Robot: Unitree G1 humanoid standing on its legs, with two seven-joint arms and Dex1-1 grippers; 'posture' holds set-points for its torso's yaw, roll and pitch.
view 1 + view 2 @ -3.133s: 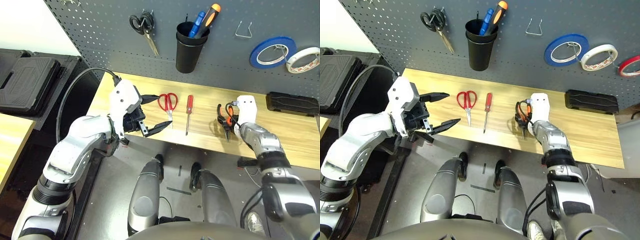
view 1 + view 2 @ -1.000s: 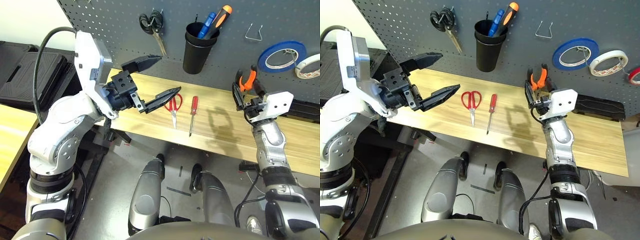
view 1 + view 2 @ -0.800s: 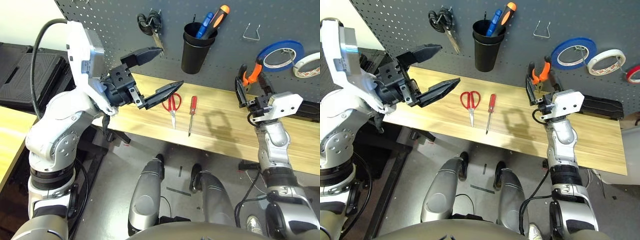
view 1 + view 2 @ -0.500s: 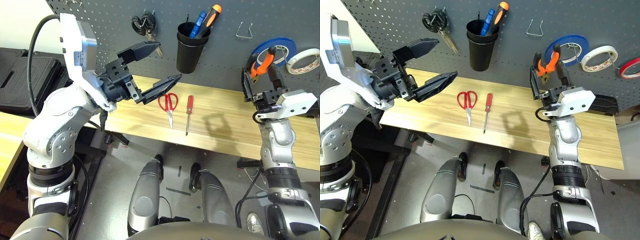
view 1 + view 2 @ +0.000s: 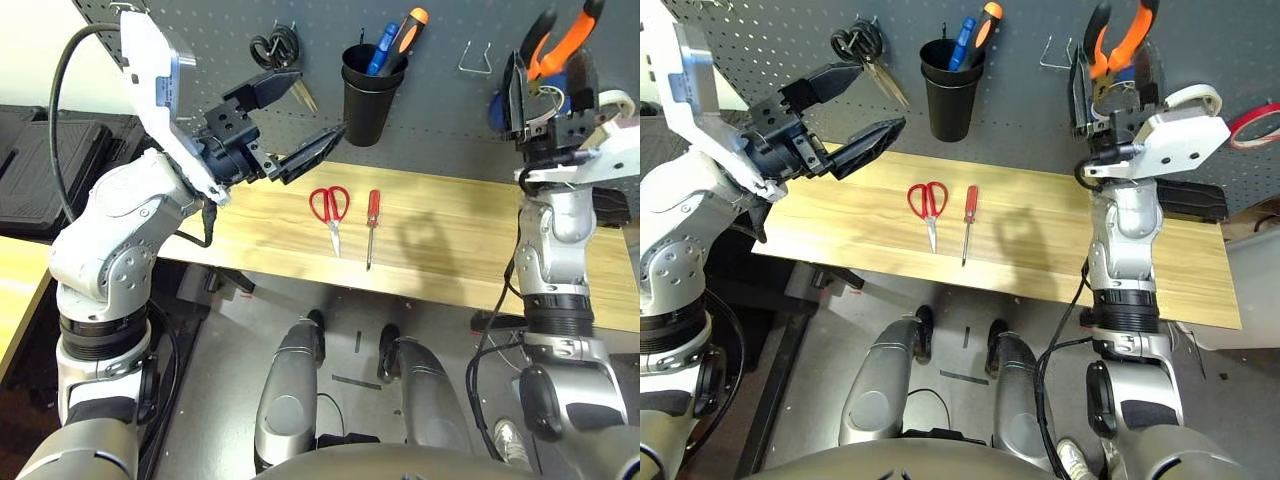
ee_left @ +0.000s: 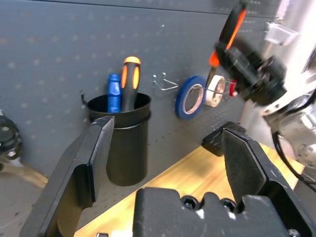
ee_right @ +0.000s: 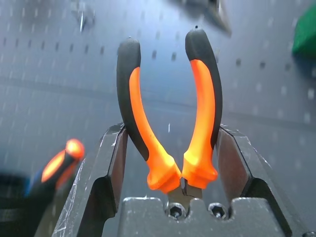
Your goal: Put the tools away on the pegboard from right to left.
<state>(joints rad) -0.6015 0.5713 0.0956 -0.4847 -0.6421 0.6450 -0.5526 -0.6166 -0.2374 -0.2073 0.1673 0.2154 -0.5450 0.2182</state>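
Right tool (image 5: 1110, 75): clamps the pliers (image 5: 1118, 40), handles up, raised before the pegboard (image 5: 1020, 110) near its wire hook (image 5: 1052, 52), ready for hanging.
Left tool (image 5: 290, 125): spread wide, holding nothing, left of the pegboard's black cup (image 5: 367, 80).

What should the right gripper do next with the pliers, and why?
Probably carry the pliers a little toward the bare metal hook on the pegboard and hang them there. The right gripper holds them handles-up, close to that hook. The red tape ring already hangs at the right, so the pliers seem next.
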